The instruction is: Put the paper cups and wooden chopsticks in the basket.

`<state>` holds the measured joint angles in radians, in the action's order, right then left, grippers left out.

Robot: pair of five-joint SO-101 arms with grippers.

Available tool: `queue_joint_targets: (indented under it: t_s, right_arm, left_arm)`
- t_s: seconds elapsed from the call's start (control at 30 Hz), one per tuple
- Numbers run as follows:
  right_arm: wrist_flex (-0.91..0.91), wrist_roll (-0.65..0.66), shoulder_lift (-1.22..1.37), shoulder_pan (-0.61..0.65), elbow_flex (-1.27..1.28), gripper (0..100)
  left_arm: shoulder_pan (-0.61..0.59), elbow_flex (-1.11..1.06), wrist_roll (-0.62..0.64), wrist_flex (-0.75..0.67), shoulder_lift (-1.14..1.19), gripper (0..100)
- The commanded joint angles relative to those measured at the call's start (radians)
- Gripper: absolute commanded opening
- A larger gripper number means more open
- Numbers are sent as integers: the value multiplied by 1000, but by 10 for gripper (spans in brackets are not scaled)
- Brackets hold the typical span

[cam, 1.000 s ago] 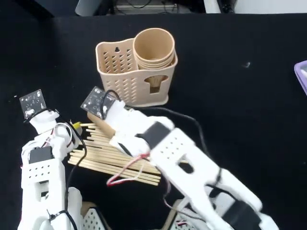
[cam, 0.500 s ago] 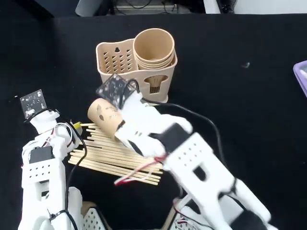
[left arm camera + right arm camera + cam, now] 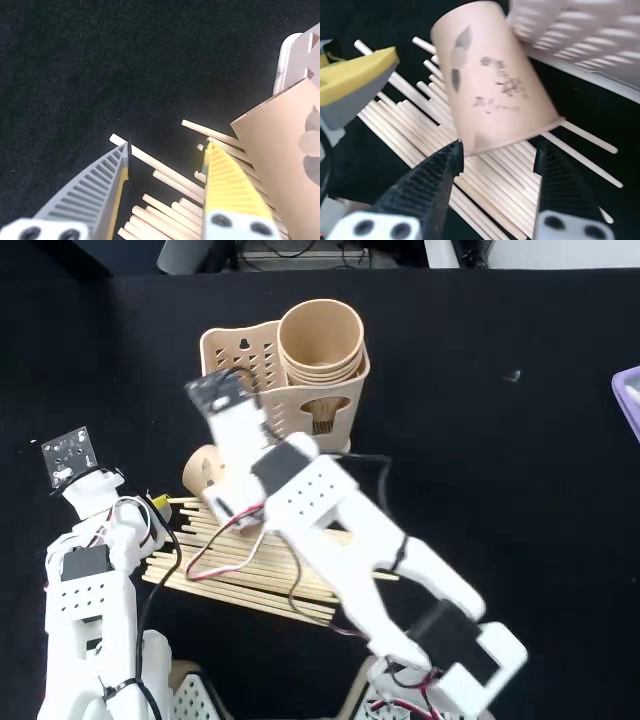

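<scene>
Paper cup [image 3: 490, 80], lying on wooden chopsticks [image 3: 485, 185] beside the basket [image 3: 580, 30]; likely light, thin-walled, crushable; my right gripper [image 3: 500, 150] jaws wide; take gently across the rim.

Even, fairly bright light, black table [image 3: 520, 490] swallowing shadows; white right arm [image 3: 320, 500] standing out brightly, basket [image 3: 240, 370] softly lit

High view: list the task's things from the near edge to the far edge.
chopsticks → lying cup → basket, with the stacked cups in it
</scene>
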<state>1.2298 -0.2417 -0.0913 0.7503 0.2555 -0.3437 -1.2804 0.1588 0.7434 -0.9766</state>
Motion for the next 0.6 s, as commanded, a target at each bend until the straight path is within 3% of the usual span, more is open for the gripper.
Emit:
queue_joint_targets:
  t_s: [0.0, 0.43, 0.57]
  right_arm:
    - [2, -5, 44, 71, -61, 234]
    - [-83, -5, 136, -20, -62, 232]
    - [-91, 31, 130, -43, -64, 132]
  left_arm:
    - [-12, 18, 3, -17, -20, 241]
    - [-12, 18, 3, -17, -20, 241]
    - [-12, 18, 3, -17, -20, 241]
